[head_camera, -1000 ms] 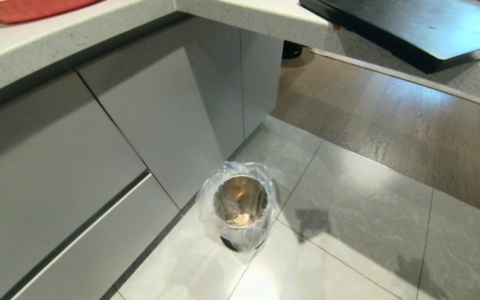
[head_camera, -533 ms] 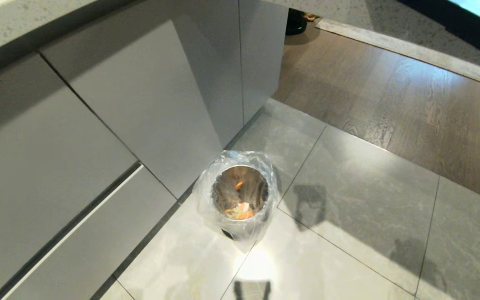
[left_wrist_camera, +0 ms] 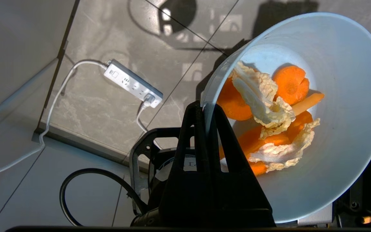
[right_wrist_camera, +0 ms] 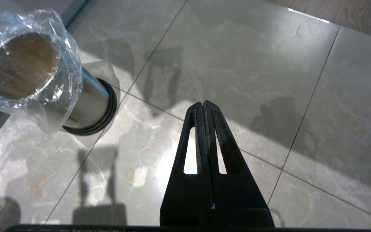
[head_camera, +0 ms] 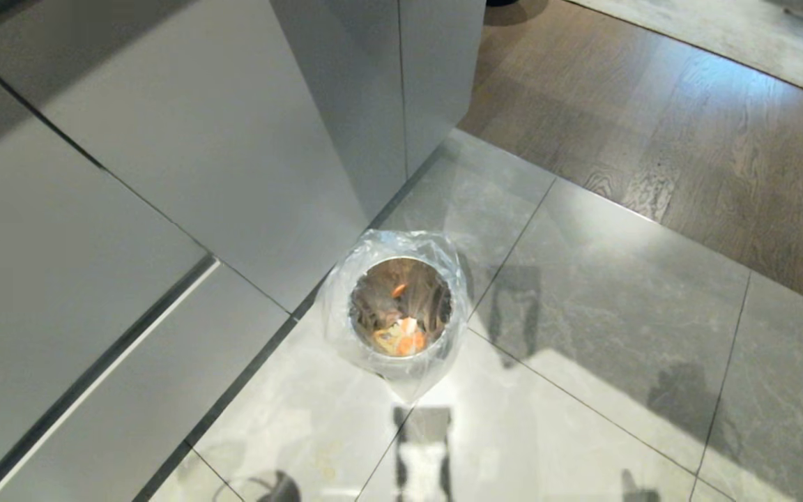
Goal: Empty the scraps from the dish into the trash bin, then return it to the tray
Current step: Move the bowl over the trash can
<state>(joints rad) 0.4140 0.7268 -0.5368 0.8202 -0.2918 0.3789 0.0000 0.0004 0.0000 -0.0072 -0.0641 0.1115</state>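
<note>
In the left wrist view my left gripper (left_wrist_camera: 205, 108) is shut on the rim of the dish (left_wrist_camera: 340, 154), a pale blue bowl held above the tiled floor. Scraps (left_wrist_camera: 271, 116) of orange carrot and pale cabbage lie inside it. The trash bin (head_camera: 400, 307), a steel cylinder lined with a crinkly clear bag, stands on the floor by the cabinet corner, with some orange and pale bits at its bottom; the same trash bin (right_wrist_camera: 27, 74) shows in the right wrist view. My right gripper (right_wrist_camera: 203, 103) hangs shut and empty over the tiles, beside the bin. Neither arm shows in the head view. The tray is out of view.
Grey cabinet fronts (head_camera: 164, 174) stand right behind the bin. A white power strip (left_wrist_camera: 133, 84) with its cable lies on the floor near the cabinet base. Wood flooring (head_camera: 687, 139) begins beyond the tiles. Small stains (right_wrist_camera: 130, 174) mark the tiles.
The head view has tipped downward: the countertop, the red tray and the black tray have slid out of the top, and the bin now sits higher in the picture. The bin itself has not moved.
</note>
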